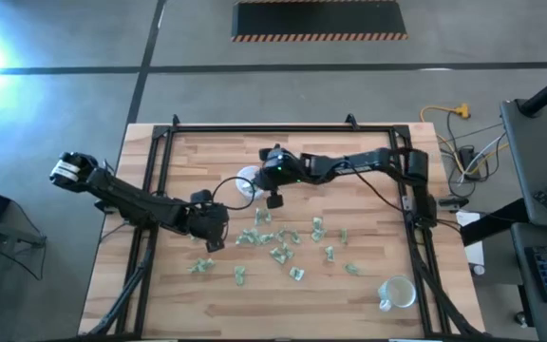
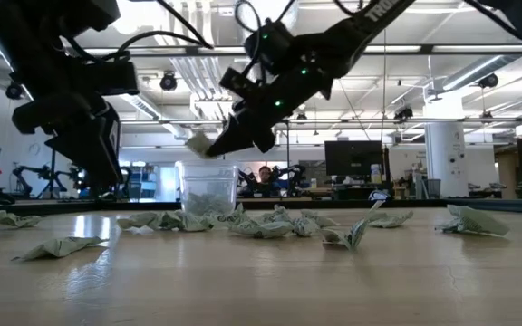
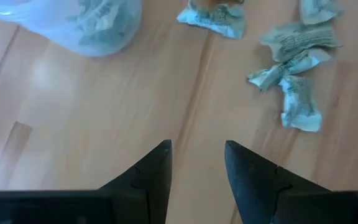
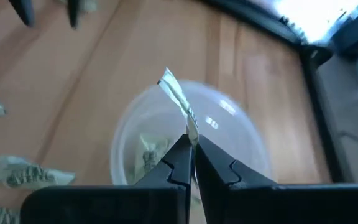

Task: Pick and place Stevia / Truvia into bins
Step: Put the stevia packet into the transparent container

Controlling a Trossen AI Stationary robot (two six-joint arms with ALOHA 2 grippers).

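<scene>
Writing: no brand or label can be read on any sachet; the print on them is too small to make out.
Sachets: about a dozen crumpled pale green ones (image 1: 283,249) lie scattered on the table (image 1: 368,161), between the two arms and toward the near side; an exact count cannot be made.
Held sachet: one sachet (image 4: 180,102) is pinched at its lower end and sticks up above the cup's mouth.
Cups: two. One cup (image 4: 126,134) sits under the right gripper and already holds a few sachets; a second cup (image 1: 397,292) stands well apart near the table's right front corner.
Right gripper: (image 4: 192,152) fingers pressed together on the held sachet, hovering over the first cup.
Left gripper: (image 3: 196,163) fingers apart, nothing between them, above bare wood near the first cup.
</scene>
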